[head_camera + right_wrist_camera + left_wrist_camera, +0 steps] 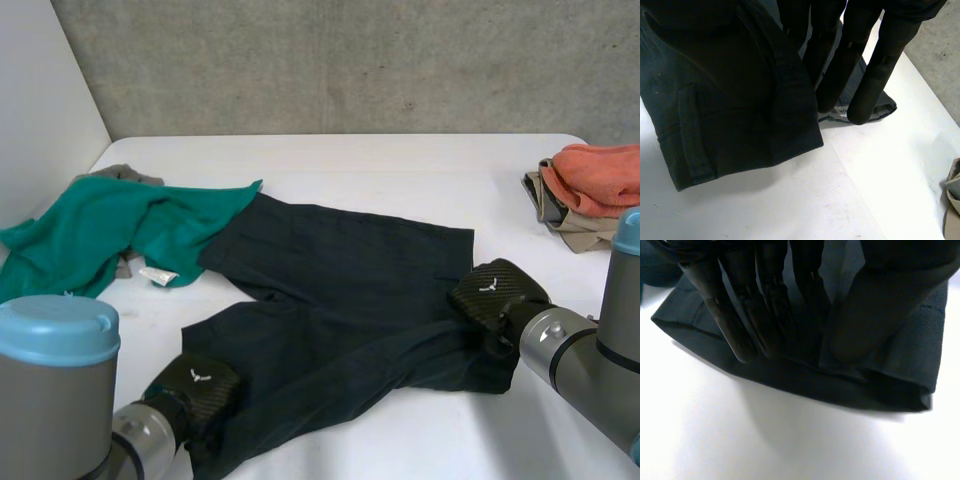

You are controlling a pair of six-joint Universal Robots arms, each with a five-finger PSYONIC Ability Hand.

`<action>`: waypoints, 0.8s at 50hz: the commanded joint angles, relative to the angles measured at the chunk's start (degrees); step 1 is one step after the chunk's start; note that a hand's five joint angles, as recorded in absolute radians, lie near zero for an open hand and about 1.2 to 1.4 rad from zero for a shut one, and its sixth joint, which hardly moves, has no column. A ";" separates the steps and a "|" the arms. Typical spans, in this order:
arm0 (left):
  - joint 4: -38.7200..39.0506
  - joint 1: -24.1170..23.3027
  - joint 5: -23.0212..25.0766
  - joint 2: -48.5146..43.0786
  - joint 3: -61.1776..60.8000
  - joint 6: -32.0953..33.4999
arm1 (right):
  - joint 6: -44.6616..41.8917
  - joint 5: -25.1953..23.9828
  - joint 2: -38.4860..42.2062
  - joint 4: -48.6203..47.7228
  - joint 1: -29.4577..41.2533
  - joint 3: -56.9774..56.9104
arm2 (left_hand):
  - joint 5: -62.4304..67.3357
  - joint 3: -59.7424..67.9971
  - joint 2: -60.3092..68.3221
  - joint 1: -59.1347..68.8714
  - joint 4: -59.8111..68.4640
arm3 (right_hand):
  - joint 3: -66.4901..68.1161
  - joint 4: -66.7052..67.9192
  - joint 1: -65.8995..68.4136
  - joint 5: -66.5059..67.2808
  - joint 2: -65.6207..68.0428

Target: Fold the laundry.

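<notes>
I grasp the dark trousers [340, 300] spread on the table [400, 170], one corner under the green cloth [110, 225], my left robot hand [200, 390] pinching a leg hem [840, 385], my right robot hand [497, 292] pinching the waistband [790, 100].

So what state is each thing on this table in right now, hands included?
Dark cloth shorts: laid flat, unfolded, gripped at both ends.
Left hand: shut on a leg hem.
Right hand: shut on the waistband.
Green cloth garment: crumpled, overlapping the shorts.
Orange towel: heaped on a beige garment.
</notes>
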 commanded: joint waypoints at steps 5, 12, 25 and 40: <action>1.10 -0.11 -0.24 9.24 1.66 -0.69 | -0.12 0.07 -1.07 0.12 0.20 0.31 | -21.61 -21.64 -21.81 -21.89 -21.86 | 11.81 11.42 16.35 12.26 12.97; 0.49 -1.69 -0.33 14.70 -1.06 -1.83 | -0.20 0.07 -0.80 0.12 0.28 0.31 | -26.01 -26.04 -26.21 -26.29 -26.26 | 11.81 11.42 16.35 12.26 12.97; -2.77 -5.30 -0.33 10.05 -2.64 -5.09 | -0.38 0.07 -0.54 0.12 0.37 0.75 | -38.29 -38.32 -38.49 -38.57 -38.54 | 11.81 11.42 16.35 12.26 12.97; -1.26 -6.17 -3.14 5.02 0.87 -4.12 | -2.57 -0.54 -4.84 6.87 0.11 1.54 | 20.56 20.53 20.36 20.28 20.31 | 11.81 11.42 16.35 12.26 12.97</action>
